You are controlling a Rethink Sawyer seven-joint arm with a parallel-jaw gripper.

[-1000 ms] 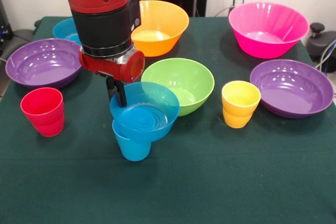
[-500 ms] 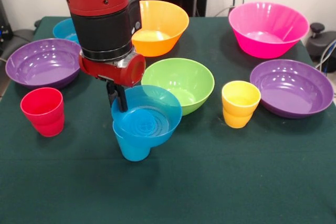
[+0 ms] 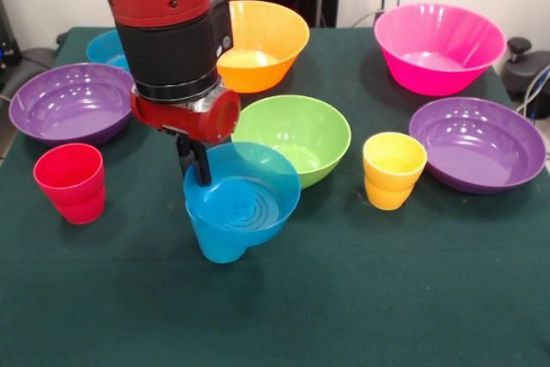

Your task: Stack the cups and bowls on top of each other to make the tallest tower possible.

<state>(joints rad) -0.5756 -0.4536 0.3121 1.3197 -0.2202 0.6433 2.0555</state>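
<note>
My gripper comes down from above, shut on the back-left rim of a small blue bowl. That bowl is held over the blue cup, right of its centre, and tips toward the table's front, not yet stacked on it. The red cup stands at the left and the yellow cup at the right. The lime green bowl sits just behind the held bowl. A second small blue bowl is partly hidden behind my arm.
Purple bowls lie at the left and right. The orange bowl and pink bowl stand at the back. The green tablecloth covers the table.
The held blue bowl has shifted slightly right and tipped further toward the front over the blue cup. My gripper moved with it; nothing else moved.
</note>
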